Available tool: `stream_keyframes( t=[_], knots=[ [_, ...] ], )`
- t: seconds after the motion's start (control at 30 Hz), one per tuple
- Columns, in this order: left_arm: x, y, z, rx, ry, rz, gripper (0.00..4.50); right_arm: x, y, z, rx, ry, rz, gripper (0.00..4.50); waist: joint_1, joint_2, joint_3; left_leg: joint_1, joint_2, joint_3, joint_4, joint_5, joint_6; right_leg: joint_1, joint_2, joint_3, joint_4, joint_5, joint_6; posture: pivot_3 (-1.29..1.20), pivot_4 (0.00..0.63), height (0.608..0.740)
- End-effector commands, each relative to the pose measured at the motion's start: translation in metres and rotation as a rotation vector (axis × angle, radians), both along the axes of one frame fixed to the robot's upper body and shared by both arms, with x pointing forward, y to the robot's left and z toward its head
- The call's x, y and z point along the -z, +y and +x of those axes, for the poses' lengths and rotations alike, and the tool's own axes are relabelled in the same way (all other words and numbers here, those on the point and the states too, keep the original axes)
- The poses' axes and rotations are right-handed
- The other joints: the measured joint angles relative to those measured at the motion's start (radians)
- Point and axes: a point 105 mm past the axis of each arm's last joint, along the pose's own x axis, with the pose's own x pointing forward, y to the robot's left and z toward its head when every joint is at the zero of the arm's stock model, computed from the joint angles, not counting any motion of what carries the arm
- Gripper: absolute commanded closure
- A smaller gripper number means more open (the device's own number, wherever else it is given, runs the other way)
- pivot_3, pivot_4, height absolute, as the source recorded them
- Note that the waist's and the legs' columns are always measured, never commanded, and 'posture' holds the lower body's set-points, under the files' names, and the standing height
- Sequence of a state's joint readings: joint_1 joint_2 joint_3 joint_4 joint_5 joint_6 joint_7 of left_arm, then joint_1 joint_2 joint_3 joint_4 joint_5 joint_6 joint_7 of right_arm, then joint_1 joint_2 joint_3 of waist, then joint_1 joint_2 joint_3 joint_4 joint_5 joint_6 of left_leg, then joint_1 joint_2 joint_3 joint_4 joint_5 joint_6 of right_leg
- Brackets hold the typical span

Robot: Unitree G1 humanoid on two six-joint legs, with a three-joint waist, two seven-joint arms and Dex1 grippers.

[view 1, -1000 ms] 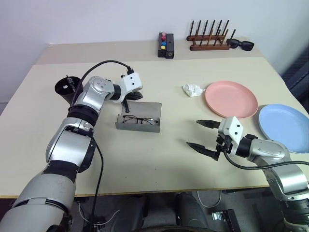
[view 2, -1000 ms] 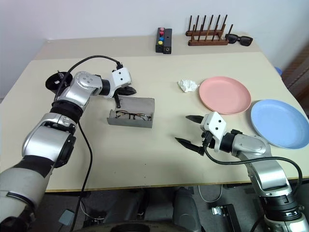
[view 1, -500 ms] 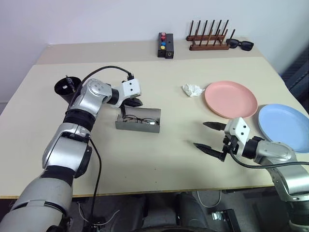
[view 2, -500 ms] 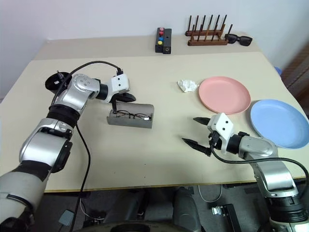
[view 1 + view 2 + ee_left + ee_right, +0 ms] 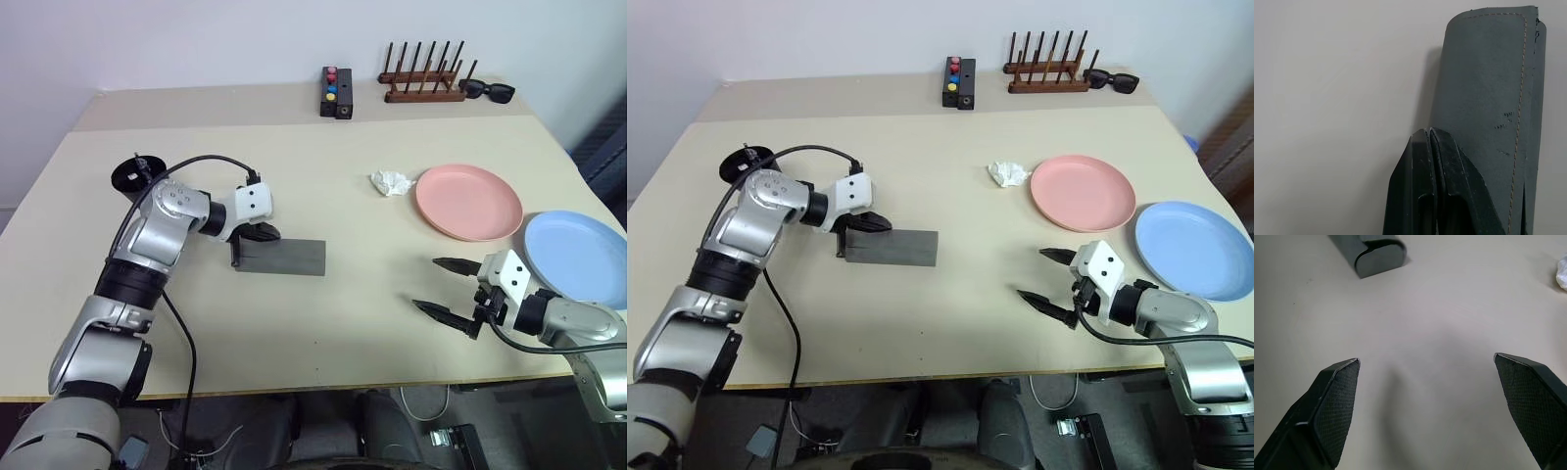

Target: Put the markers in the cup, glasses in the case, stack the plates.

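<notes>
At the far left of the beige desk (image 5: 323,362) stands the tall black plastic cup (image 5: 130,181), with a slim marker (image 5: 142,164) poking up from its rim. Just beside it to the right, the left tool (image 5: 257,238) has its two black fingers pressed together, empty, their tips at the left end of the grey rectangular hard-shell glasses case (image 5: 282,258). The case lies flat with its curved lid shut on top; the left wrist view shows the stitched grey shell (image 5: 1488,107) right next to the closed fingers (image 5: 1432,196). Toward the middle, a small crumpled white scrap (image 5: 391,182) sits near the round salmon pink plate (image 5: 468,201). The light blue round plate (image 5: 578,257) lies just to the right of it, apart and unstacked. In front of the plates, the right tool (image 5: 446,286) hovers over bare desk with its fingers spread wide, holding nothing. Along the back edge are a small black box with coloured buttons (image 5: 336,91), a wooden peg rack (image 5: 423,80) and chunky black sunglasses (image 5: 487,91).
</notes>
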State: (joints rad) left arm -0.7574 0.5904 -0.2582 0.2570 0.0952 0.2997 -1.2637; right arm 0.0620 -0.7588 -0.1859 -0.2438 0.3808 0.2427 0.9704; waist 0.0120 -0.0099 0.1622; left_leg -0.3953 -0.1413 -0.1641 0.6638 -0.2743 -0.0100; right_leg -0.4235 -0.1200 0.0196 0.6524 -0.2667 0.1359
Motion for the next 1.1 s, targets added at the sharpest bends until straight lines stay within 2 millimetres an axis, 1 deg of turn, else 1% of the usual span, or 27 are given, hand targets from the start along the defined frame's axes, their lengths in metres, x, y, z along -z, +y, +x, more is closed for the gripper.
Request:
stream_keyframes(
  t=[0.03,0.13,0.23,0.37,0.47,0.53,0.6,0.67,0.7,0.8,0.9,1.0,1.03,1.1],
  knots=[
    [-0.001,-0.005,-0.006,0.008,-0.007,-0.012,4.46,-0.016,0.009,0.001,-0.032,-0.053,0.015,0.00,0.001,0.000,0.000,0.000,0.000,0.000,0.000,0.000,0.000,0.000,0.000,0.000,0.000,0.000,0.000,0.00,0.150,0.740],
    [-0.018,-0.010,0.002,-0.021,-0.056,-0.059,4.46,-0.019,0.012,0.001,-0.038,-0.053,0.015,0.00,0.001,0.000,0.000,0.000,0.000,0.000,0.000,0.000,0.000,0.000,0.000,0.000,0.000,0.000,0.000,0.00,0.150,0.740],
    [-0.027,-0.010,0.005,-0.031,-0.077,-0.076,4.46,-0.021,0.015,0.001,-0.040,-0.052,0.015,0.00,0.000,0.000,0.000,0.000,0.000,0.000,0.000,0.000,0.000,0.000,0.000,0.000,0.000,0.000,0.000,0.00,0.150,0.740],
    [-0.029,-0.006,0.004,-0.045,-0.081,-0.088,4.46,-0.021,0.016,0.002,-0.039,-0.050,0.015,0.00,0.000,0.000,0.000,0.000,0.000,0.000,0.000,0.000,0.000,0.000,0.000,0.000,0.000,0.000,0.000,0.00,0.150,0.740],
    [-0.029,-0.006,0.002,-0.047,-0.090,-0.105,4.46,-0.021,0.016,0.003,-0.034,-0.050,0.015,0.00,0.000,0.000,0.000,0.000,0.000,0.000,0.000,0.000,0.000,0.000,0.000,0.000,0.000,0.000,0.000,0.00,0.150,0.740],
    [-0.032,-0.007,0.005,-0.067,-0.112,-0.134,4.46,-0.020,0.014,0.006,-0.025,-0.052,0.014,0.00,0.001,0.000,0.000,0.000,0.000,0.000,0.000,0.000,0.000,0.000,0.000,0.000,-0.001,0.000,0.000,0.00,0.150,0.740],
    [-0.045,-0.011,0.012,-0.098,-0.171,-0.214,4.46,-0.019,0.011,0.010,-0.006,-0.061,0.011,0.00,0.002,0.000,0.000,0.000,0.000,0.000,0.000,0.000,0.000,0.000,0.000,0.000,-0.001,0.000,0.000,0.00,0.150,0.740],
    [-0.059,-0.015,0.018,-0.148,-0.187,-0.309,4.46,-0.019,0.008,0.012,0.011,-0.065,0.009,0.00,0.002,0.000,0.000,0.000,0.000,0.000,0.000,0.000,0.000,0.000,0.000,0.000,-0.001,0.000,0.000,0.00,0.150,0.740],
    [-0.065,-0.017,0.017,-0.143,-0.163,-0.371,4.46,-0.020,0.007,0.013,0.015,-0.067,0.010,0.00,0.001,0.000,0.000,0.000,0.000,0.000,0.000,0.000,0.000,0.000,0.000,0.000,-0.001,0.000,0.000,0.00,0.150,0.740],
    [-0.072,-0.022,0.011,-0.121,-0.155,-0.448,4.46,-0.024,0.004,0.015,0.027,-0.085,0.008,0.00,0.000,0.000,0.000,0.000,0.000,0.000,0.000,0.000,0.000,0.000,0.000,0.000,-0.001,0.000,0.000,0.00,0.150,0.740],
    [-0.069,-0.031,-0.008,-0.044,-0.104,-0.492,3.74,-0.028,-0.005,0.019,0.065,-0.104,0.006,0.00,-0.002,0.000,0.000,0.000,0.000,0.000,0.000,0.000,0.000,0.000,0.000,0.000,-0.001,0.000,0.000,0.00,0.150,0.740],
    [-0.067,-0.040,-0.025,-0.005,-0.047,-0.543,2.26,-0.029,-0.018,0.025,0.126,-0.128,0.002,0.00,-0.001,0.000,0.000,0.000,0.000,0.000,0.000,0.000,0.000,0.000,0.000,0.000,-0.001,0.000,0.000,0.00,0.150,0.740],
    [-0.066,-0.042,-0.028,0.002,-0.034,-0.556,1.71,-0.030,-0.022,0.027,0.143,-0.135,0.003,0.00,0.000,0.000,0.000,0.000,0.000,0.000,0.000,0.000,0.000,0.000,0.000,0.000,-0.001,0.000,0.000,0.00,0.150,0.740],
    [-0.065,-0.045,-0.034,0.005,-0.009,-0.578,0.78,-0.030,-0.032,0.031,0.198,-0.149,-0.004,0.00,0.002,0.000,0.000,0.000,0.000,0.000,0.000,0.000,0.000,0.000,0.000,0.000,-0.001,0.000,0.000,0.00,0.150,0.740]
  ],
)
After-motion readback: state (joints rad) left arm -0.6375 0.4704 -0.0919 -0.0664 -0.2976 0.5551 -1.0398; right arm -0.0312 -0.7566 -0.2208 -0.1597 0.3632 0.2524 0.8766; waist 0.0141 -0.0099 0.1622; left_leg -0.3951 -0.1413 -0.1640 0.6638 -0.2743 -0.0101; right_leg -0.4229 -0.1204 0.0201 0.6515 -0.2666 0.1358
